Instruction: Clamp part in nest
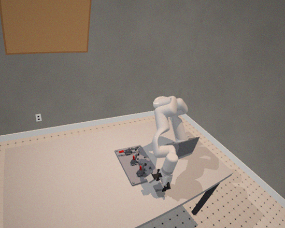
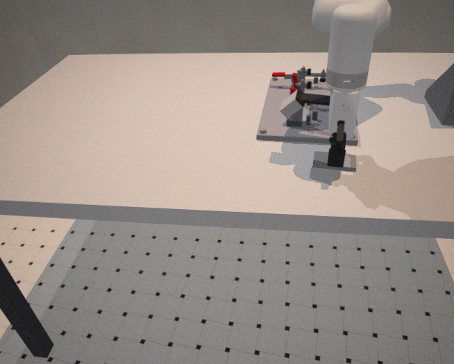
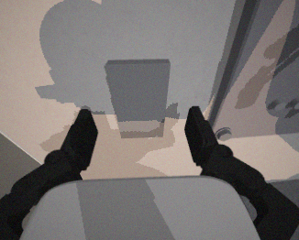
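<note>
Wrist view: one part point(image 3: 138, 93) — claw point(image 3: 142, 130) apart, two fingers straddling it.

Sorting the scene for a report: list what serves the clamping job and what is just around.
For the job: grey part on the table; fixture plate with red-handled clamps; open gripper above the part.

Just around: grey box behind the arm; corkboard; wall socket.

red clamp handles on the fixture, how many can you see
3. In the top view, one red handle lies flat at the fixture plate's far left corner, one stands at the middle, one stands nearest the open gripper. None seems hidden.
</note>
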Controlling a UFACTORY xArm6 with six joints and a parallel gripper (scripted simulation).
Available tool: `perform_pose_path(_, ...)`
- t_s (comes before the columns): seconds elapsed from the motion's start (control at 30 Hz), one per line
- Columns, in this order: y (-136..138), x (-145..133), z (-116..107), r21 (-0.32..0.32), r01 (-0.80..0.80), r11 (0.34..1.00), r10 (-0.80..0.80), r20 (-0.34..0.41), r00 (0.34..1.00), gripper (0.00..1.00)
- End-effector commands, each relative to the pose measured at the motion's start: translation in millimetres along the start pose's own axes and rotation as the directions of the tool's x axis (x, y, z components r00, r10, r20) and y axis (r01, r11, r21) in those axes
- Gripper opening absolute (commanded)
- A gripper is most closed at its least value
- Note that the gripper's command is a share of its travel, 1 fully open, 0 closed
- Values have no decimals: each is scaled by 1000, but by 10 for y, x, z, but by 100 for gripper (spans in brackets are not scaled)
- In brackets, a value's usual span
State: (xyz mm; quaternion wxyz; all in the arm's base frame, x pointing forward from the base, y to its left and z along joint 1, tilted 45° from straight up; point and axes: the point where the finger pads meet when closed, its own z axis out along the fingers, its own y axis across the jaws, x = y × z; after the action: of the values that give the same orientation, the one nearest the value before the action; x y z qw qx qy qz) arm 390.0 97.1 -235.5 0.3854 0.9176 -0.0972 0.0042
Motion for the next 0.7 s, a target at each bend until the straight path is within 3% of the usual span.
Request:
perform_pose_path(0.0, -10, 16, 48, 3, -1, 1000, 1, -3, 1000, 100)
perform_pose_path(0.67, -10, 17, 105, 3, -1, 1000, 1, -3, 1000, 100)
